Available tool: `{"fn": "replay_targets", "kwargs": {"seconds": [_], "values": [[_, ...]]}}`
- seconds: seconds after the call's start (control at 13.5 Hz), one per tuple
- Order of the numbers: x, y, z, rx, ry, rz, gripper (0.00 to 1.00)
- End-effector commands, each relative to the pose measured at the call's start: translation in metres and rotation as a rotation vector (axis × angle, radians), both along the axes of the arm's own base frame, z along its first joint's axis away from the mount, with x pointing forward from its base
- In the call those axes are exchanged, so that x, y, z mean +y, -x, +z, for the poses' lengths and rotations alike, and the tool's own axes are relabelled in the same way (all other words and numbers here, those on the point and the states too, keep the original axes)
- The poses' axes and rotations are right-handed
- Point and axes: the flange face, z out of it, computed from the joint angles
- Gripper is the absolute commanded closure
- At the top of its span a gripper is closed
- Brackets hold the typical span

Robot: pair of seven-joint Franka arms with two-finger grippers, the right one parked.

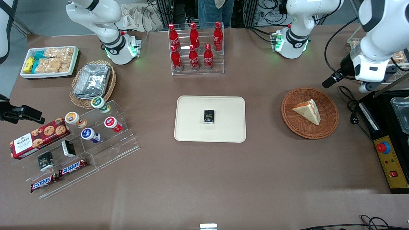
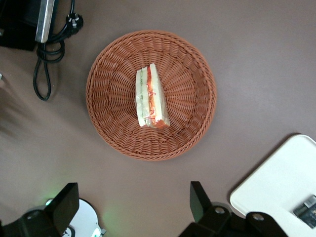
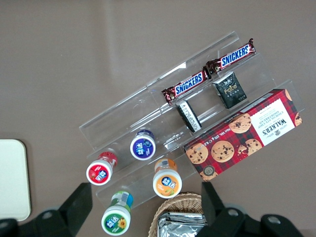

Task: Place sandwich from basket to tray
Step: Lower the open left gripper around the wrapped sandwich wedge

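Triangular white-bread sandwich [image 1: 308,110] w/ orange-pink filling lies in round reddish-brown wicker basket [image 1: 329,126], toward working arm's end of table. Cream rectangular tray [image 1: 191,127] holds 1 small black packet [image 1: 209,116]. Left gripper [image 2: 133,210] above basket, fingers spread apart, holding nothing.

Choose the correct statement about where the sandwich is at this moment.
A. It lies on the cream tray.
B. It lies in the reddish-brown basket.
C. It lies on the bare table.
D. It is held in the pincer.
B: the sandwich lies inside the basket, while the tray holds only a small dark packet, and the pincer hangs open above the basket, holding nothing.
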Motion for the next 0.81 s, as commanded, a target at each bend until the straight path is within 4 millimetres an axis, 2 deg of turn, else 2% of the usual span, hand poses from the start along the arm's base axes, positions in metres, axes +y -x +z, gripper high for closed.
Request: {"fn": "replay_targets", "kwargs": {"seconds": [0.0, 0.37, 0.74], "values": [[0.001, 0.002, -0.034, -0.013, -0.021, 0.102, 0.00], [0.008, 0.021, -0.109, -0.059, -0.040, 0.119, 0.00], [0.028, 0.034, -0.171, -0.119, -0.025, 0.162, 0.00]]}}
